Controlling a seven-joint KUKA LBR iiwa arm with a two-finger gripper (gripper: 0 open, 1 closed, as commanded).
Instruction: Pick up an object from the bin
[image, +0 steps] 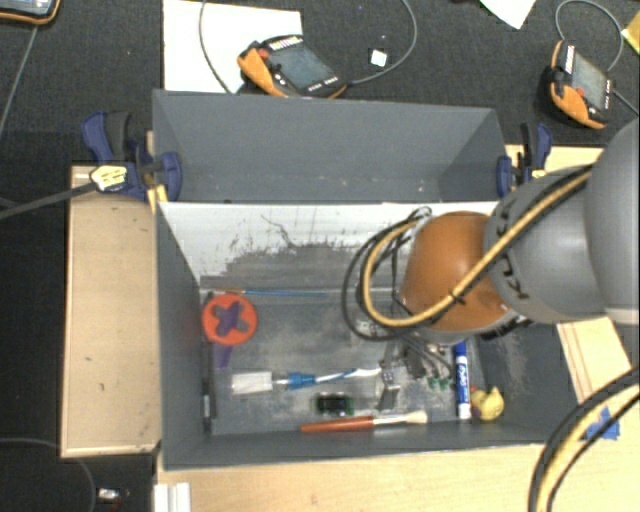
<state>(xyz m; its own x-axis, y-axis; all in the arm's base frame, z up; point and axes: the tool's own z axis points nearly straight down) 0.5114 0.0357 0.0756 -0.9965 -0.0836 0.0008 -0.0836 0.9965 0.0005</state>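
**Hovering low over the bin's floor: the approach step of a pick**

The hand (392, 385) hangs beneath the arm's orange cover (445, 270), low inside the grey bin (300, 160), toward the near wall and somewhat right of its middle. It cannot be told whether the hand is released or clenched, as cables (370, 270) and the wrist crowd it. Nothing can be seen held in it.

Directly at the hand lies the right end of a blue-and-white toothbrush (300, 380), which runs leftward across the floor. This is the likeliest thing to be picked. Just beside it, nearer the wall, are a small black object (333, 404) and an orange-handled brush (360, 424) lying along the near wall. To the hand's right is a blue marker (461, 380), with a small yellow thing (487, 403) by the near right corner. An orange disc with a purple cross (229, 318) sits well apart at the left wall.

Judged from this layout, the pick is in its reach-and-settle step and no lift has begun. The next move calls for closing squarely across one slim handle, clear of its neighbours, and then rising straight.

White lettering runs along the marker but cannot be read. Dark letters on the grey arm (570, 250), partly crossed by a cable, appear to begin "KU".
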